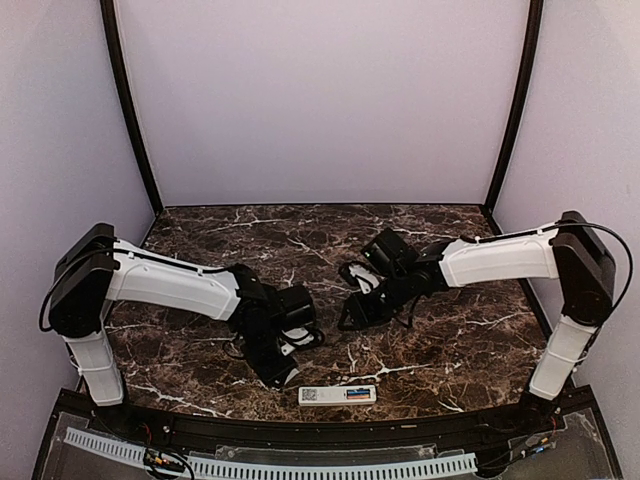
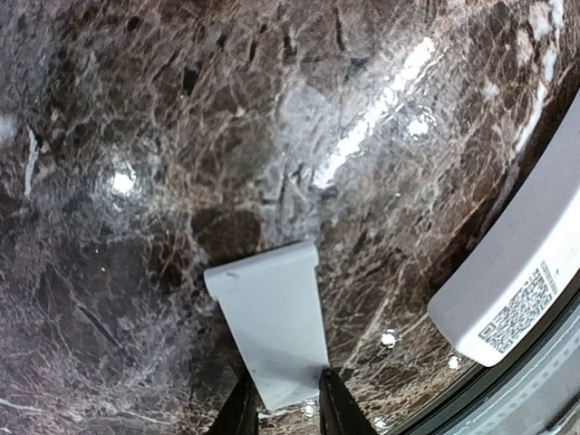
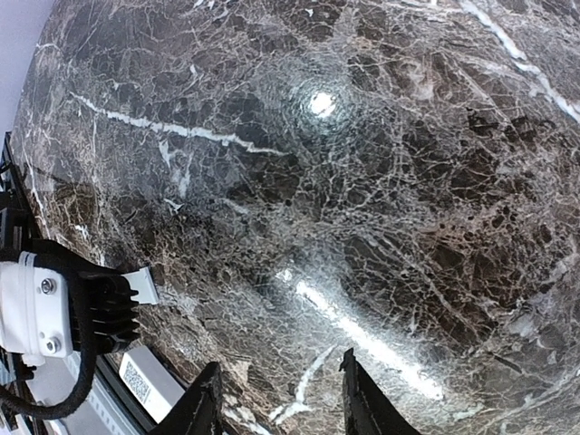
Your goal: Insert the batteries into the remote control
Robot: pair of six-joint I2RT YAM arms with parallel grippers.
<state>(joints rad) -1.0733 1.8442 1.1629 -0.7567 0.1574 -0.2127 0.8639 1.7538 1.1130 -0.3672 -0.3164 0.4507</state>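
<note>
The remote control (image 1: 338, 394) is a slim white bar lying at the table's near edge, back up, with a dark square sticker (image 2: 518, 313) at its left end. An orange-red and a blue streak, the batteries (image 1: 357, 393), show side by side in its recess. My left gripper (image 2: 283, 399) is just left of the remote and low over the table. Its fingers are shut on the edges of a flat white cover plate (image 2: 272, 317). My right gripper (image 3: 276, 390) hangs open over bare marble, up and to the right of the remote (image 3: 149, 385), holding nothing.
The dark marble table (image 1: 450, 340) ends at a black rim (image 1: 300, 430) right in front of the remote. A white slotted cable duct (image 1: 280, 466) runs below that rim. Grey walls close in the back and sides.
</note>
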